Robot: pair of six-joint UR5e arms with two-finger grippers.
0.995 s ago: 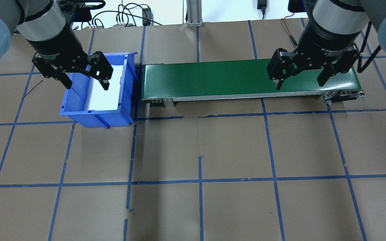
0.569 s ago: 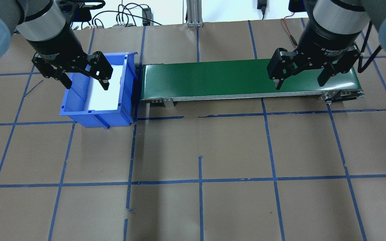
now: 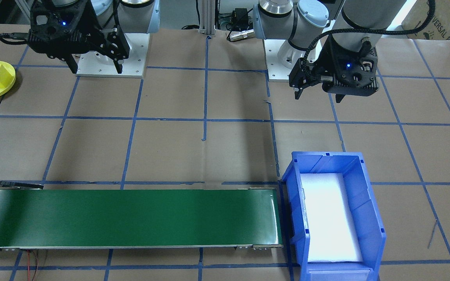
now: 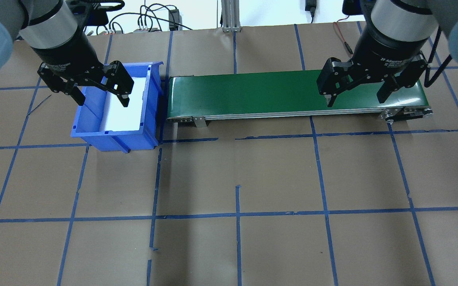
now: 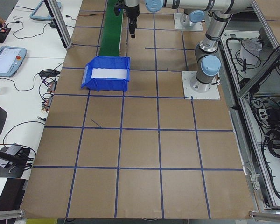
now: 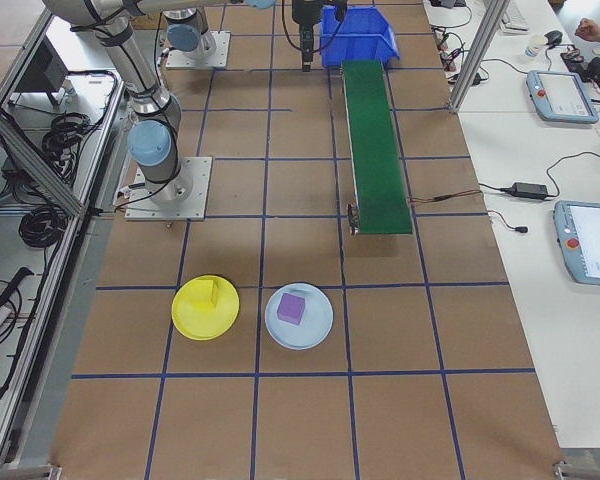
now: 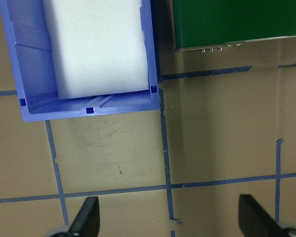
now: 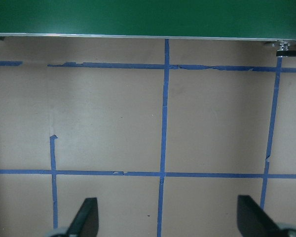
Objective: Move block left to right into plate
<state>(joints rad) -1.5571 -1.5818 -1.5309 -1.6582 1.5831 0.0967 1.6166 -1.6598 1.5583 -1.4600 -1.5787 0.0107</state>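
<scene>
Starting with the left gripper (image 4: pixel 102 99): hangs above the bare table in front of the blue bin (image 4: pixel 113 139), jaws spread wide, nothing between them. Looking into the bin finds only a white foam liner (image 4: pixel 123 111), no block to pick. Next along, the green conveyor (image 4: pixel 253 93) runs just beside the bin, bare from end to end. Over the bare table in front of the belt hangs the right gripper (image 4: pixel 356 101), jaws likewise released and empty. Beyond the belt's end, well apart from both arms, lies the yellow plate (image 6: pixel 195 320) with a yellow block (image 6: pixel 212 293) resting inside its rim; just beside it, a light blue plate (image 6: pixel 315 330) holding a purple cube (image 6: pixel 291 308).

Reads as the delivery already made, or a pause for another block. For doing the step well:

- Keep both sets of jaws open and high over the surface.
- If a block turns up in the bin, come straight down inside the walls, clear of the rim.
- Square the jaws to two flat faces and close gently on soft foam.
- Set it mid-belt, not on the edge.
- At the right end, release low over the plate's centre to avoid a bounce off the rim.
</scene>
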